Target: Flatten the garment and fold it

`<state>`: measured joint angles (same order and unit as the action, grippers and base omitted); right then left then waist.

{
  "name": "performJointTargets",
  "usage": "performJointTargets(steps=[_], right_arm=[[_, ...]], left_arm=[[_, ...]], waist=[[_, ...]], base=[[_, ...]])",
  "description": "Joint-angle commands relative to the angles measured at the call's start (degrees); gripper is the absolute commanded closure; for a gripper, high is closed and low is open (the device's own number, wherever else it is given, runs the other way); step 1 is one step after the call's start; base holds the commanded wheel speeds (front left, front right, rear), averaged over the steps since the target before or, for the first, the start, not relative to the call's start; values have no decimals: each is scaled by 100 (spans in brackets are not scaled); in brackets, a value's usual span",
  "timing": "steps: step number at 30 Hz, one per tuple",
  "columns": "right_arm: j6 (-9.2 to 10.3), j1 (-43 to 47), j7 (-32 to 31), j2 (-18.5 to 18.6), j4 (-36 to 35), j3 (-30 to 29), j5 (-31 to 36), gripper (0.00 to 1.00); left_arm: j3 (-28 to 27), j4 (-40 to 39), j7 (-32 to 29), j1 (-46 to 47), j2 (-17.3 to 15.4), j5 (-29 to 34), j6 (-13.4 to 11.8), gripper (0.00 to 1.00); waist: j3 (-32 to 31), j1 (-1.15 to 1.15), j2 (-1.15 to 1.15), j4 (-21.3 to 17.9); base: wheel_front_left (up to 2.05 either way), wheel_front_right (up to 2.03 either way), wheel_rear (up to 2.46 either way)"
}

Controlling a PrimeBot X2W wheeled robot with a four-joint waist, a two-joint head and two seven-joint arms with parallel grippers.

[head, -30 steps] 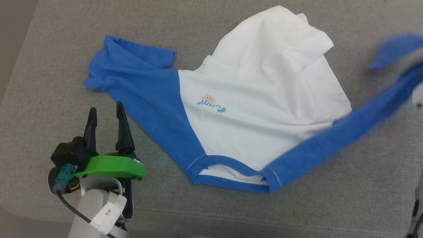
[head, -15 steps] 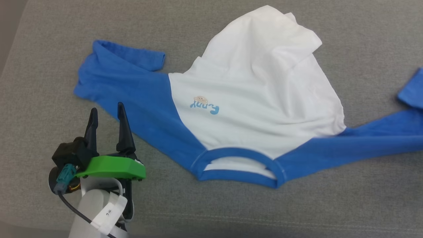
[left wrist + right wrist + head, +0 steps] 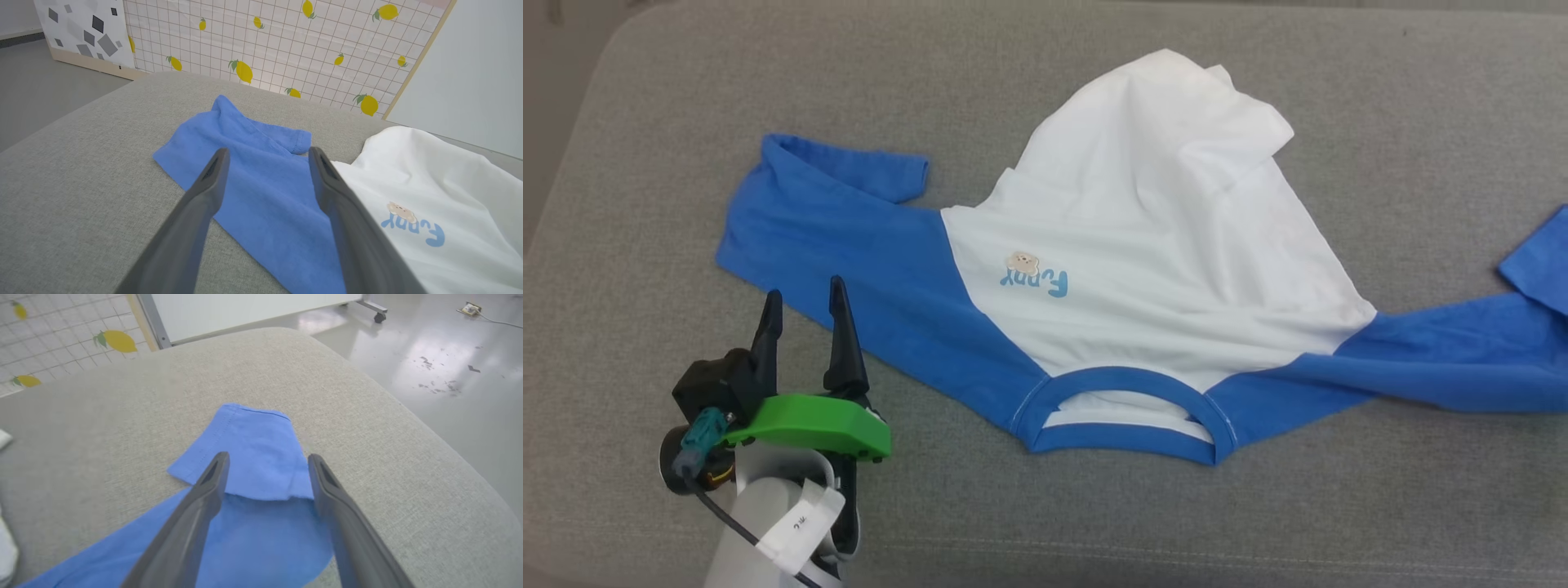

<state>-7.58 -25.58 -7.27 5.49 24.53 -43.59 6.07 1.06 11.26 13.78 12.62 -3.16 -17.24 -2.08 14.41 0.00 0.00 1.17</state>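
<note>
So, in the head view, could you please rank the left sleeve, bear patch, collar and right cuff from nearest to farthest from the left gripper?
1. left sleeve, just beyond the left gripper fingertips.
2. bear patch, on the white chest.
3. collar, near edge, centre.
4. right cuff, far right edge.

Left gripper [image 3: 803, 288], right gripper [image 3: 269, 455], jaws wide.

A staged test room is being suggested: the fabric-covered worktop [image 3: 81, 183] is being backed by lemon-printed panels [image 3: 286, 41], with a castered white board [image 3: 245, 306] on polished grey floor [image 3: 449, 396].
</note>
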Motion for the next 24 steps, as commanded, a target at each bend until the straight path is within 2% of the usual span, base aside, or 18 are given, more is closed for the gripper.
performJointTargets(steps=[1, 11, 19, 24], right_arm=[[9, 278, 134, -93, -233, 266, -252, 0], [9, 2002, 764, -257, -2200, 2226, -1565, 0], [9, 2552, 951, -260, -2596, 2944, -1998, 0], [9, 2639, 888, -260, -2718, 3280, -2131, 0]], left_arm=[[2, 60, -94, -111, -9, -83, -14, 0], [-38, 391, -1176, -197, -96, -259, -285, 0], [-45, 681, -2239, -57, -177, -297, -669, 0], [-69, 732, -2576, 9, -188, -395, -756, 0]], waist=[[-157, 0, 0, -18], [-318, 0, 0, -368], [-266, 0, 0, -677], [-197, 0, 0, -800]], base=[[0, 0, 0], [0, 0, 0], [0, 0, 0], [0, 0, 0]])
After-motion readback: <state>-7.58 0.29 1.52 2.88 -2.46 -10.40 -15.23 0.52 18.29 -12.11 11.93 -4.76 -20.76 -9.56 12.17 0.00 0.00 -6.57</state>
